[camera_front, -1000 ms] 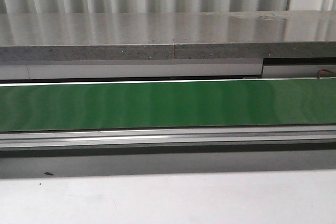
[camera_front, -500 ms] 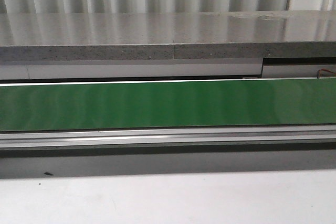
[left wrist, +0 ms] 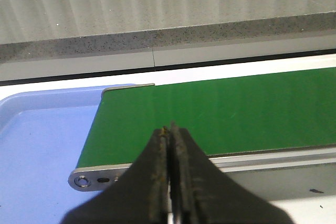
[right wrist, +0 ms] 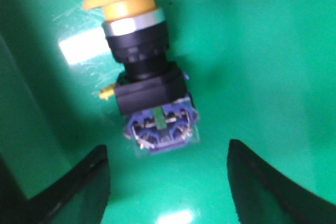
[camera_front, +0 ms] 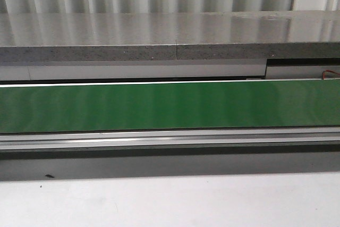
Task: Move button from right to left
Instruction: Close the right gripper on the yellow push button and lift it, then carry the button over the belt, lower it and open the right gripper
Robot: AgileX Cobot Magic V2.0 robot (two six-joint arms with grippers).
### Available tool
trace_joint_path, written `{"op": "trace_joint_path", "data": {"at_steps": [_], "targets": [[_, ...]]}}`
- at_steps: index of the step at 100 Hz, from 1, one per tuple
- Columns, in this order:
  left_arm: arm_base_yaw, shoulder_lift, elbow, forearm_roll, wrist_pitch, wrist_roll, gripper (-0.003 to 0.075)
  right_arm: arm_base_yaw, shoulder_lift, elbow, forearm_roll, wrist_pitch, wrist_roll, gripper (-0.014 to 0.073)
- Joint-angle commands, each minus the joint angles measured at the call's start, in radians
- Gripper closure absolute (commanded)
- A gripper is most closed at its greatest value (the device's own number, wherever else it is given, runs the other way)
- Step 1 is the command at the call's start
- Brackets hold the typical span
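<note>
nothing has moved in front; right jaws [right wrist: 168,182] spread around button [right wrist: 144,72], left jaws [left wrist: 169,135] clenched.

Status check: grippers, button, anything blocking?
Left gripper shut, empty, over the green belt by the blue tray. Right gripper open, above the button lying on its side on green. Nothing blocking.
</note>
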Motion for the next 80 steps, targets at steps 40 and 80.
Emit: {"op": "trace_joint_path", "data": {"at_steps": [40, 80], "targets": [[-0.004, -0.032, 0.039, -0.002, -0.073, 0.0, 0.0741, -0.009, 0.088, -0.119, -0.013, -0.025, -0.013, 0.019], [-0.004, -0.032, 0.039, -0.002, -0.073, 0.0, 0.0741, -0.006, 0.005, -0.122, 0.014, -0.004, -0.013, 0.0398]]}}
